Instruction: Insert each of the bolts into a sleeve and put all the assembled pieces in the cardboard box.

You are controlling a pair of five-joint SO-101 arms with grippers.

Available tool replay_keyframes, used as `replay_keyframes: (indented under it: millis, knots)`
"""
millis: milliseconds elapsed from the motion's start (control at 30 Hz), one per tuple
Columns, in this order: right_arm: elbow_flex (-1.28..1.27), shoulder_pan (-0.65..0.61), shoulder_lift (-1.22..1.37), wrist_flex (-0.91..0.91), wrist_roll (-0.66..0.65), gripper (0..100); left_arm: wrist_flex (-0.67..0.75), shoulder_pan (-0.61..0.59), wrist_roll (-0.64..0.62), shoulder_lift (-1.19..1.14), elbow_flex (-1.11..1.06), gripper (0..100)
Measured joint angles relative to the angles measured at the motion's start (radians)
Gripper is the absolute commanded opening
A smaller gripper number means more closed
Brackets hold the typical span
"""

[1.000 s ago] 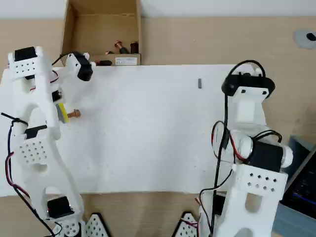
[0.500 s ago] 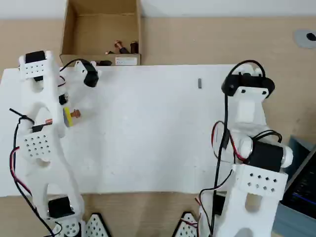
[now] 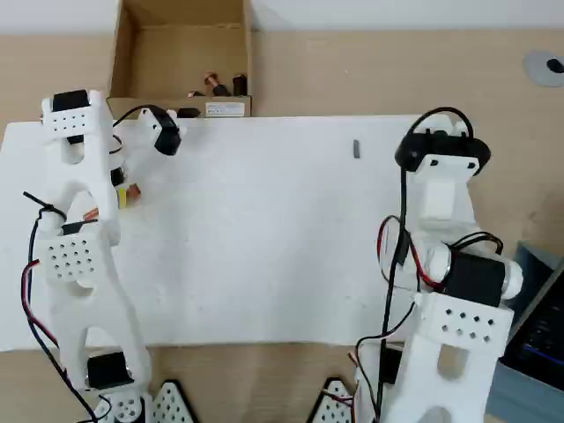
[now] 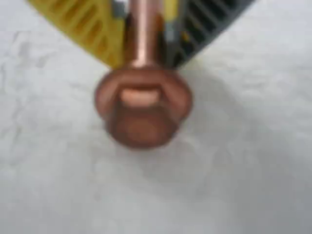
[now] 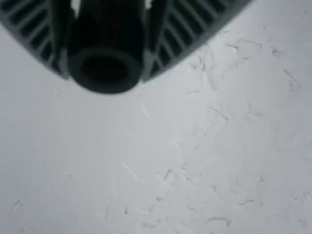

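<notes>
My left gripper (image 4: 144, 53) is shut on a copper bolt (image 4: 142, 109), whose flanged head sticks out past a yellow finger (image 4: 83, 29) and a dark finger (image 4: 209, 24), just above the white sheet. From above, that bolt (image 3: 134, 189) and the left gripper (image 3: 122, 196) sit near the sheet's far left, a short way in front of the cardboard box (image 3: 123, 53). My right gripper (image 5: 105, 48) is shut on a black sleeve (image 5: 105, 70), open end showing, close over the sheet. The box holds a few copper and dark pieces (image 3: 218, 84).
A small dark sleeve (image 3: 357, 149) lies on the white sheet (image 3: 264, 238) near its far edge, left of the right arm (image 3: 441, 167). A grey disc (image 3: 545, 67) sits on the wooden table at far right. A dark case (image 3: 538, 344) is beside the right arm's base.
The left arm has shifted toward the box and slightly right, carrying the bolt with it. The right arm has stayed put.
</notes>
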State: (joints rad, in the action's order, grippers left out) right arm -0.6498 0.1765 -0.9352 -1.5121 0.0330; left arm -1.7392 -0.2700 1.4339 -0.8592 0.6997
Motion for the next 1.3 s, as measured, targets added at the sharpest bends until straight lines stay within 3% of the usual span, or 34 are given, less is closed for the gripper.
replay_keyframes:
  millis: [233, 500, 767, 1033, 1167, 1300]
  knots:
    - [0.0, 0.0, 0.0, 0.0, 0.0, 0.9, -0.011, 0.006, -0.049, 0.034, 0.015, 0]
    - [0.0, 0.0, 0.0, -0.025, 0.0, 0.9, -0.003, 0.084, -0.436, 0.256, 0.014, 0]
    - [0.104, -0.002, -0.002, -0.094, -0.04, 0.9, -0.006, 0.135, -0.635, 0.543, -0.038, 0]
    - [0.153, 0.0, -0.086, -0.137, -0.087, 0.9, -0.009, 0.218, -0.901, 0.947, -0.316, 0]
    - [0.058, 0.0, -0.189, -0.086, -0.089, 0.9, -0.005, 0.287, -1.005, 1.188, -0.511, 0]
    - [-0.075, 0.0, -0.305, -0.009, -0.089, 0.9, 0.1, 0.33, -1.134, 1.422, -0.724, 0]
